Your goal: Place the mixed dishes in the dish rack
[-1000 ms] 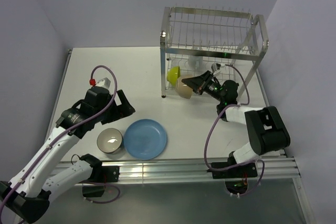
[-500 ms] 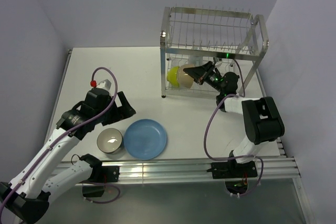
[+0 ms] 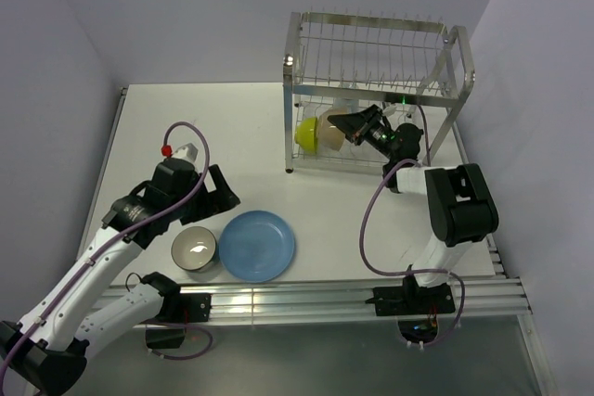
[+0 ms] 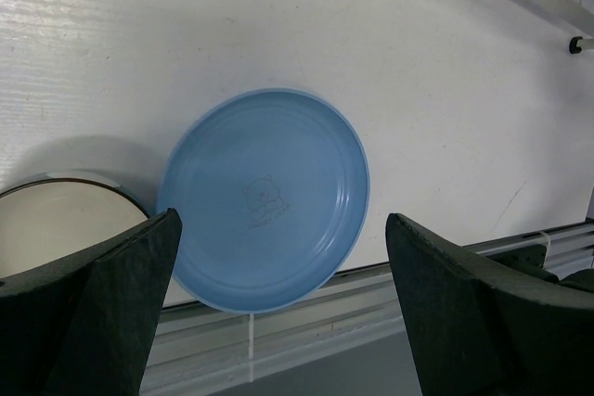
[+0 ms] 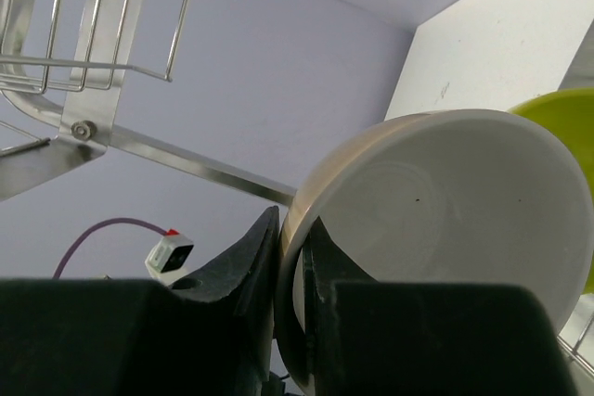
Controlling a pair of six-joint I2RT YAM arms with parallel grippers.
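Observation:
My right gripper point(image 3: 353, 127) point(image 5: 290, 222) is shut on the rim of the cream bowl point(image 3: 331, 133) point(image 5: 436, 220), one finger inside and one outside. It holds the bowl tilted inside the lower tier of the dish rack point(image 3: 371, 55) point(image 5: 88, 76), right beside the lime-green bowl point(image 3: 304, 133) point(image 5: 564, 116). The blue plate point(image 3: 257, 245) point(image 4: 264, 197) lies flat near the table's front edge. The dark bowl with a white inside point(image 3: 194, 249) point(image 4: 51, 220) stands just left of it. My left gripper point(image 3: 219, 194) point(image 4: 283, 222) hovers open above the plate, holding nothing.
The rack stands at the table's back right against the wall. An aluminium rail point(image 3: 306, 296) point(image 4: 371, 322) runs along the near table edge, just below the plate. The right arm's cable point(image 3: 371, 229) loops over the table right of the plate.
My right gripper carried the cream bowl from in front of the rack into its lower tier, beside the green bowl. The left arm shifted only slightly.

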